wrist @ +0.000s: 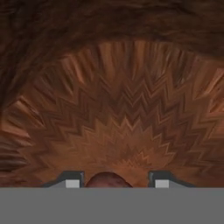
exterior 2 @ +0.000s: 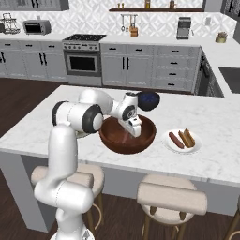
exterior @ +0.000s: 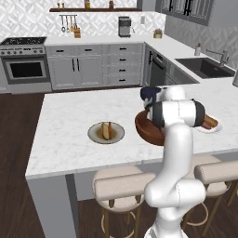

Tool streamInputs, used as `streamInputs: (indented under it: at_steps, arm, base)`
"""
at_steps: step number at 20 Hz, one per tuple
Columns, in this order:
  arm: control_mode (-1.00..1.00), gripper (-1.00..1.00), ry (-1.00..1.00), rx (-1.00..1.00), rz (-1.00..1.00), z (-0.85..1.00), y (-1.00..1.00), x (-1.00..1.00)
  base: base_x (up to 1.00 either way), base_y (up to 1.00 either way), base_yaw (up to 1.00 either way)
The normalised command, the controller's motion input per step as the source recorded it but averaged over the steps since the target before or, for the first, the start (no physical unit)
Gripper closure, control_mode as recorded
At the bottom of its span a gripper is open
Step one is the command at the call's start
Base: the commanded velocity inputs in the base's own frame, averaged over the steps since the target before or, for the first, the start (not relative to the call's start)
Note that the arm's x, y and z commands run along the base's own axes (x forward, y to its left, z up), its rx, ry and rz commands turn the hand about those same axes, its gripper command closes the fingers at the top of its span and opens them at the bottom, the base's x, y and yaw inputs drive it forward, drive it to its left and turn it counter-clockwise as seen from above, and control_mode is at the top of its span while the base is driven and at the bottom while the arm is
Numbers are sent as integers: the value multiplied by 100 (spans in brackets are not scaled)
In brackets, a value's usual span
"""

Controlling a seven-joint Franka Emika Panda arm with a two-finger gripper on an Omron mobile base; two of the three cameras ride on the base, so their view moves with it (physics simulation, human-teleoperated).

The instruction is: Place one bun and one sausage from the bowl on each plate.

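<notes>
The wide reddish-brown wooden bowl (exterior: pixel 145 131) (exterior 2: pixel 117 139) stands mid-counter, and its grained inside (wrist: pixel 122 109) spreads across the hand view. My gripper (exterior 2: pixel 136 131) (wrist: pixel 117 183) reaches down into it. Its fingertips (wrist: pixel 72 183) sit on either side of a rounded reddish-brown sausage end (wrist: pixel 108 180), open around it. To the left, the grey-rimmed olive plate (exterior: pixel 92 135) carries a bun (exterior: pixel 105 131) and a sausage. To the right, the white plate (exterior 2: pixel 196 145) (exterior: pixel 216 128) carries a sausage (exterior 2: pixel 176 139) and a bun (exterior 2: pixel 188 138).
A small dark blue bowl (exterior 2: pixel 148 100) (exterior: pixel 148 93) stands just behind the wooden bowl, close to my wrist. Stools (exterior 2: pixel 171 197) line the counter's near edge. A sink (exterior: pixel 204 67) lies at the far right, the stove (exterior 2: pixel 83 56) across the room.
</notes>
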Motion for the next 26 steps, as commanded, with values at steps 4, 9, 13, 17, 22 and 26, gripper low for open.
streamInputs:
  at_steps: [4,9,13,17,22,26]
  arm:
    - [-100,100,-4,-7,0,100,-1,-4]
    - [-100,100,4,-22,1,100,43,-1]
    - [-100,100,14,-23,1,100,78,-1]
    - [-100,100,13,-2,3,93,81,-28]
    - [-100,100,-12,23,38,-1,67,-24]
    - [-100,100,-33,31,48,-35,44,5]
  base:
    - [0,0,0]
    - [0,0,0]
    - [0,0,0]
    - [0,0,0]
    - [0,0,0]
    - [0,0,0]
